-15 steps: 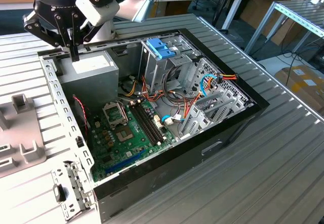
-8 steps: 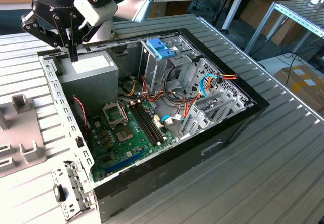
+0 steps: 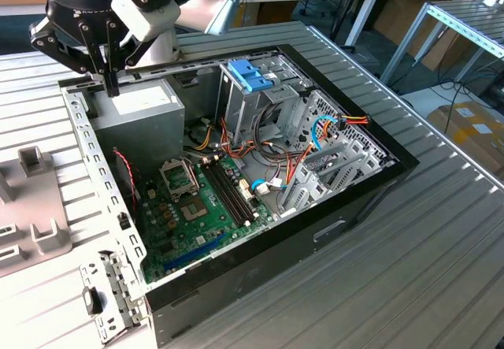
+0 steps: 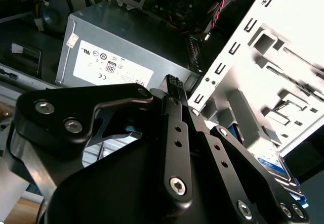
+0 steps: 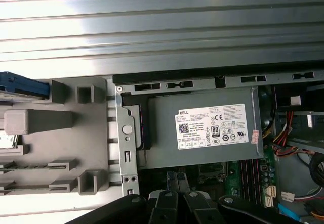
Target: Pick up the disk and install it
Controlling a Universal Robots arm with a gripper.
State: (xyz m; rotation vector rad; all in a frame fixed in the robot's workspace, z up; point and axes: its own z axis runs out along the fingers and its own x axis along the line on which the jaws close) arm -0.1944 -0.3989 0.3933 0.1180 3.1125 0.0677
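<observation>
gripper (image 3: 110,83) — pointing straight down, fingers together, empty | over power supply (image 3: 142,116)

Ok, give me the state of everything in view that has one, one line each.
gripper: shut, empty, near the power supply.
disk: resting in the grey fixture outside the case, not gripped.
computer case: lying flat, side panel off, interior open.
power supply: mounted in the case's corner.
</observation>
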